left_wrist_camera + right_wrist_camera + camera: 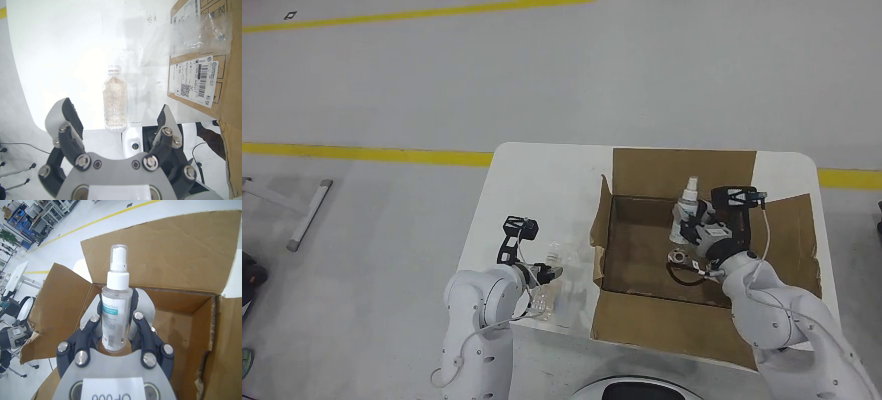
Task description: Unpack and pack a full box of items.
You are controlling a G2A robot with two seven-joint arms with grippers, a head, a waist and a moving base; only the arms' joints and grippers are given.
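Right tool [117, 302]: clamped on the body of the spray bottle [115, 321], holding it upright over the open box [170, 300].
Left tool [117, 111]: spread wide with nothing in it, hanging above a clear water bottle [114, 98] lying on its side near the counter [56, 56] edge.
Box contents: flaps folded out, and the floor looks pretty much bare where it shows, apart from a small round metal part.
Out on the counter: the water bottle, plus a clear plastic bag [189, 37] up against the box's outer side.
Progress: my guess is the box is about emptied. Honestly can't tell if the spray bottle is one of the last things out or one of the first back in. Bottle and bag aren't packed yet.
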